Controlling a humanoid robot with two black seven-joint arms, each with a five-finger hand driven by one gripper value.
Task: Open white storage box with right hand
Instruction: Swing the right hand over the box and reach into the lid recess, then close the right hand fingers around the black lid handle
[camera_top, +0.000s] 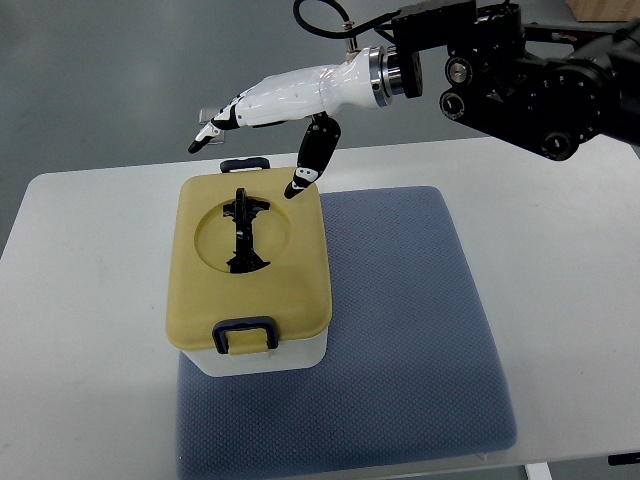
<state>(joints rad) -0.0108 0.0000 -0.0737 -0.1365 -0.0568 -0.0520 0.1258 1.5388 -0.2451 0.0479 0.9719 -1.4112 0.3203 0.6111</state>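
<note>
White desk (90, 300) fills the view; left hand not in view. Storage box (250, 275) sits left of centre, on the left part of a blue-grey mat (400, 330); white body, pale yellow lid (290, 270) on and shut, round recess in the top with a black folding handle (243, 233) standing up in it. Dark latch at the near edge (247, 333), another at the far edge (245, 163); both look closed, though the far one is partly cut by the lid edge. Right hand (262, 120) hovers over the far edge of the lid, arm coming in from upper right; fingers spread loosely, clamped on nothing, thumb tip (296, 185) pointing down just above or touching the lid's far right corner, cannot tell which. Judgement: box is rigid plastic, probably light, smooth and a bit slippery; lid likely stiff and held by the latches, so take those first, then lift at the lid rim or the handle; box may slide on the mat if pulled. Hidden: contents, latch mechanism, box's far wall; fingertips small and hard to read.
</note>
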